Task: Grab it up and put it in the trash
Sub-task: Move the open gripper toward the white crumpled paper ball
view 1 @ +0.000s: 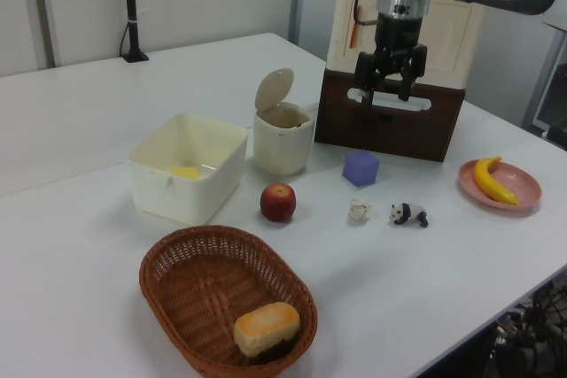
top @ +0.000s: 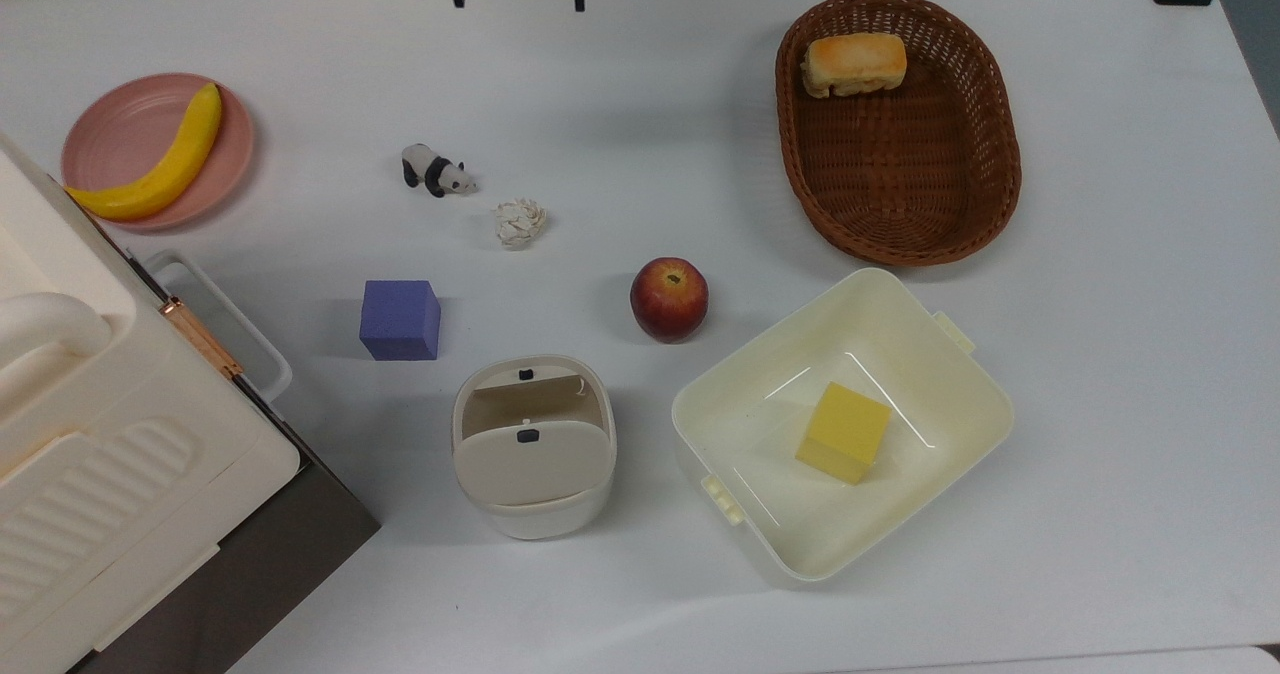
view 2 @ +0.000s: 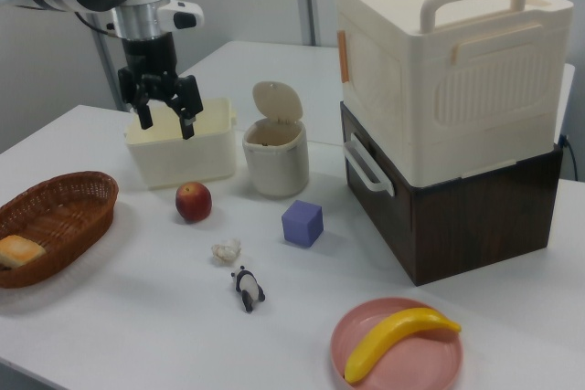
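I'm at the approach step, nothing grabbed yet. My gripper (view 2: 165, 121) hangs high above the table with its fingers (view 1: 361, 91) spread wide and nothing between them – in the top view the two tips just poke in at the upper edge.

The paper ball (top: 519, 224) lies on the bare table (top: 1120, 374), well below and well apart from the fingertips. In the top view it's straight down the picture from the gap between them; in the right view it's below and to the right view's right of them. Nothing touches it. The panda figurine (top: 436, 171) is near it on the top view's left, the apple (top: 669, 299) near on the other side, the purple cube (top: 400, 319) further down.

The trash bin (top: 533, 447) is past the ball from the fingers, in the same line down the top view – flap lid (view 1: 274, 90) tipped up, mouth looks open. The square tub (top: 940, 354) with the yellow block (top: 843, 432) is beside it, not my target.

Next move as I judge it: bring the fingers down and centre them over the ball, keep them spread, lower until the tips straddle it near the table, then close. The ball is small and crumpled, so it should squash a bit and hold easily. Main risk is clipping the panda on the way down, or pushing the ball away with one tip if I'm off centre. After that lift and carry it over the bin mouth, clear of the raised flap
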Robot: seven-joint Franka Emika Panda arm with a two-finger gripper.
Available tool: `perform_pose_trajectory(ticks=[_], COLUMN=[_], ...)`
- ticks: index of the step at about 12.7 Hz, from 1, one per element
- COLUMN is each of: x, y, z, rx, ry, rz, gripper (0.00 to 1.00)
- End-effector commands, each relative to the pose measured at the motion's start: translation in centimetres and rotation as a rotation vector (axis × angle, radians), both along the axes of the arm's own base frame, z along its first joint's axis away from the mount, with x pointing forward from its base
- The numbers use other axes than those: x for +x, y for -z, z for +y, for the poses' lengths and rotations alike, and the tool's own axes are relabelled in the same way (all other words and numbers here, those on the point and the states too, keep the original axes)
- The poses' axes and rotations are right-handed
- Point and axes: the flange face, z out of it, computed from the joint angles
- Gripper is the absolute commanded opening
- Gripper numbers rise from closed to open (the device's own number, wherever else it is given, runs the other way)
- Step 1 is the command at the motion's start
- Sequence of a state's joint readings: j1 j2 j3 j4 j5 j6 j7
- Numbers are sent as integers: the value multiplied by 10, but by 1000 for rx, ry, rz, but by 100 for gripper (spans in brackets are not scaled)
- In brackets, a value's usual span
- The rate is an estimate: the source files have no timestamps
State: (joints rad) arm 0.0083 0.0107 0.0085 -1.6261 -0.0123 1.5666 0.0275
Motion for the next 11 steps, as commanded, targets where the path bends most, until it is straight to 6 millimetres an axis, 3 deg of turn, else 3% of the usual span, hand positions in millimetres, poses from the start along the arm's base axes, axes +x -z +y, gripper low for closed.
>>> perform_pose_trajectory(ticks=[1,5,8,11], x=[-2,14,11,11], y=[4,39,82,109], z=[4,-2,0,-7], rx=[3,-2,0,-1], ry=[34,42,40,47], rz=[15,-55,-106,-121], gripper=[100,100,100,100])
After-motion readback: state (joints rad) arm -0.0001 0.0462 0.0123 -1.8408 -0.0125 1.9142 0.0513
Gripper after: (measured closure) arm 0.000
